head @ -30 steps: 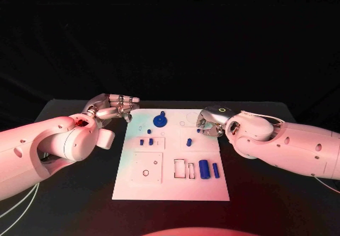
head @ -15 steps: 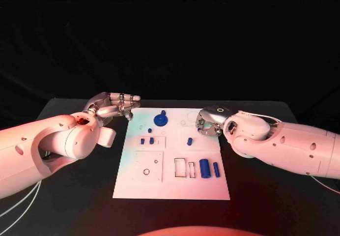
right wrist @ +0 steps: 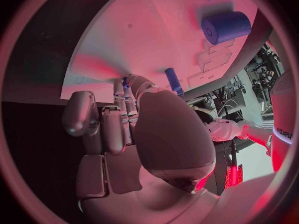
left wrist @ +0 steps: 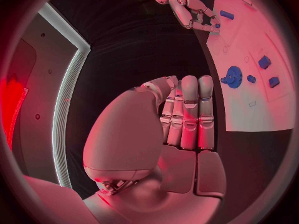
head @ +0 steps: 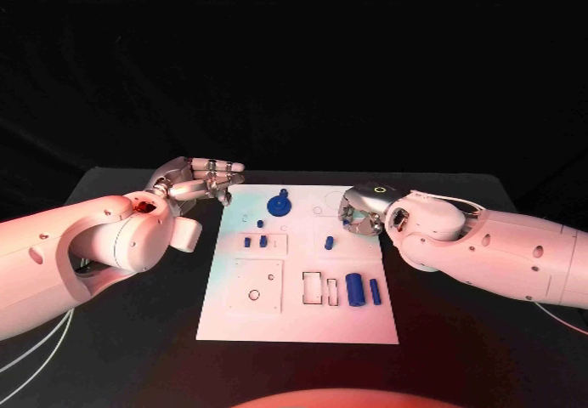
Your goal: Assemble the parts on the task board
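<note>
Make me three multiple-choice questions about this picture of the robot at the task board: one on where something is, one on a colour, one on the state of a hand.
1. Where is the gear-shaped part?
A. Near the board's far edge
B. At the board's near edge
C. Off the board, on the table

2. What colour are the parts?
A. Green
B. Blue
C. Yellow

3. What is the left hand doing?
A. Holding the gear-shaped part
B. Pressing on the large cylinder
C. Holding nothing, beside the board

Answers:
1. A: the gear-shaped part sits toward the far edge of the task board.
2. B: the large cylinder and the other parts are blue.
3. C: the left hand is off the board's far left corner, fingers together, with nothing in it.
</note>
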Controlling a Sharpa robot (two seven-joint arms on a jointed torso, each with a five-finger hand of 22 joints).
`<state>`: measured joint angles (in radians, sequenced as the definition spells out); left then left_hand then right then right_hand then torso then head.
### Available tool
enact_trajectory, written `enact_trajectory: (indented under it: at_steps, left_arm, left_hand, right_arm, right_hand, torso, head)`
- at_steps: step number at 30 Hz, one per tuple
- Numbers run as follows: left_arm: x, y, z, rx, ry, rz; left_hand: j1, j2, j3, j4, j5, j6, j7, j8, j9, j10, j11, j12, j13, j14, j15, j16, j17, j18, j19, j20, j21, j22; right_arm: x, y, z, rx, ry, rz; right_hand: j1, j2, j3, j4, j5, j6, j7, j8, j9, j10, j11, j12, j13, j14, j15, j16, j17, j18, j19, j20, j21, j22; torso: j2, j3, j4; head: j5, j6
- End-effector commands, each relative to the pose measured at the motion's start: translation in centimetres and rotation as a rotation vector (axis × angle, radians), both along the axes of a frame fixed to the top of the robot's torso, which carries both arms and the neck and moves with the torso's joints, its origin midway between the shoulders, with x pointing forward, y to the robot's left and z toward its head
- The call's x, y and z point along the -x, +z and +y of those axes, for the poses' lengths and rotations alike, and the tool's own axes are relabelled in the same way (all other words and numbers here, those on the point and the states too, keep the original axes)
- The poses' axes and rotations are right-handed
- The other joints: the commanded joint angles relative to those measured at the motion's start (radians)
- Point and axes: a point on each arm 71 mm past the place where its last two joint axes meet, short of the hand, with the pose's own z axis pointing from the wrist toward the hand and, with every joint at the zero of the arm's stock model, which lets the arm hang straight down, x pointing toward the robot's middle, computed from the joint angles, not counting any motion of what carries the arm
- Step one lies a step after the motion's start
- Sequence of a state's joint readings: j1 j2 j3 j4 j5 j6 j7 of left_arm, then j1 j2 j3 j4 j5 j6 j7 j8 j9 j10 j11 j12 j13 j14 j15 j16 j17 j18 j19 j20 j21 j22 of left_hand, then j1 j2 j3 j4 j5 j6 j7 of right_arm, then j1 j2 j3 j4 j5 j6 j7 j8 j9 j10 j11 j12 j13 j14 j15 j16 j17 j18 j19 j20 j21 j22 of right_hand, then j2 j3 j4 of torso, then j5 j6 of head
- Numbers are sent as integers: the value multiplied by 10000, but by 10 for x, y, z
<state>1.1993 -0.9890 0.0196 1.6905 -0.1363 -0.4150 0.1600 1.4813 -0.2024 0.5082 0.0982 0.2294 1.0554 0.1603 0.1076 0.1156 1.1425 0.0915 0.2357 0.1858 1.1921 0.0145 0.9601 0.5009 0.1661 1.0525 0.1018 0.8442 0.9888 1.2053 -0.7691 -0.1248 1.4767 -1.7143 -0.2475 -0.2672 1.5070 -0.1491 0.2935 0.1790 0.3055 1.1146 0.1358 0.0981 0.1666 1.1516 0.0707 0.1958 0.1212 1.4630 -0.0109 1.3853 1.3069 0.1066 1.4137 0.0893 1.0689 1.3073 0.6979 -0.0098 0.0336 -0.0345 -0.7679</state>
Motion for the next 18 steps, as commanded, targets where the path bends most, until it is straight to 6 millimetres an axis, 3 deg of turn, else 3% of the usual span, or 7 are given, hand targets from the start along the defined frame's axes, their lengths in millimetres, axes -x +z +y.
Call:
enact_trajectory:
  at_steps: [1,9,18]
  left_arm:
    - [0,1,-2,102,-107,-32]
    - [-1,1,-1,83,-87,-3]
    - [-1,1,0,51,-40,4]
  left_hand:
    - [16,81,3,-50,-16,-34,71,11,-13,-63,14,61,13,-58,-14,-16,-16,119,-79,9,-65,-12]
    - [49,99,9,-99,-13,-42,80,15,-23,-102,22,89,22,-68,-11,-27,-28,124,-88,9,-89,-26]
    - [74,114,15,-134,-11,-49,87,17,-31,-126,28,111,28,-72,-9,-34,-35,125,-87,9,-93,-27]
  right_arm:
    - [2,-7,0,396,62,407]
    - [2,-7,1,476,-51,166]
    - [3,-2,2,64,-5,-336]
  right_hand:
    - [31,-43,103,-20,-25,100,-13,-55,15,121,-1,-77,-30,592,23,69,80,-211,92,-7,183,926]
    - [196,171,718,-346,-612,335,-52,-30,66,385,-61,-134,-126,605,-40,161,134,-259,172,-41,510,1127]
    - [60,256,1454,-698,-734,511,-74,-39,131,631,-98,-237,-223,582,-82,161,61,-291,205,-72,738,1306]
  torso:
    - [-4,-1,-1]
    - [-3,-2,-10]
    - [-11,1,1]
  head:
    - [6,-10]
    - [-15,-16]
    - [-10,-14]
